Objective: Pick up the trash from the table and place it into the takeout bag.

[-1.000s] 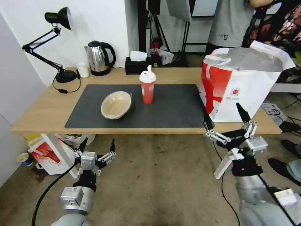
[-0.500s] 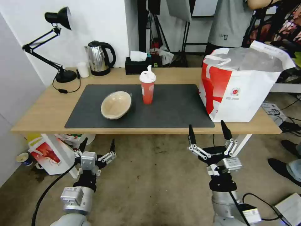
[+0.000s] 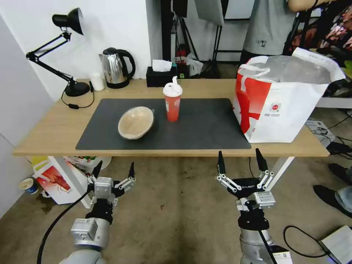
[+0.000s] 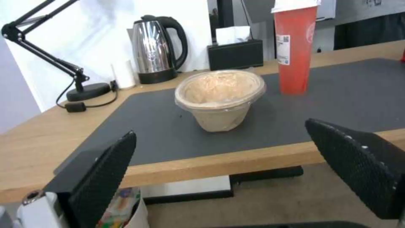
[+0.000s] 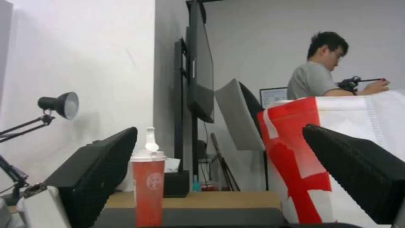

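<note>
The left gripper (image 4: 236, 164) hangs below the near edge of the table (image 4: 34, 148), its black fingers (image 4: 105, 171) spread wide and empty. Between them, on the dark grey mat (image 4: 346, 95), sits the tan paper bowl (image 4: 219, 98), tipped slightly (rim toward the camera). The red cup (image 4: 294, 50) stands just behind it. A kettle (image 4: 157, 50), tissue box (image 4: 235, 53) and lamp (image 4: 80, 85) line the far edge.

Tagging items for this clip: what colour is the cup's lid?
White, on a red cup; clearest in the head view.

Bare dark grey mat (image 3: 205, 124) lies open between the tall red lidded cup (image 3: 172, 102) and the boxy white-and-red takeout bag (image 3: 284, 99).
</note>
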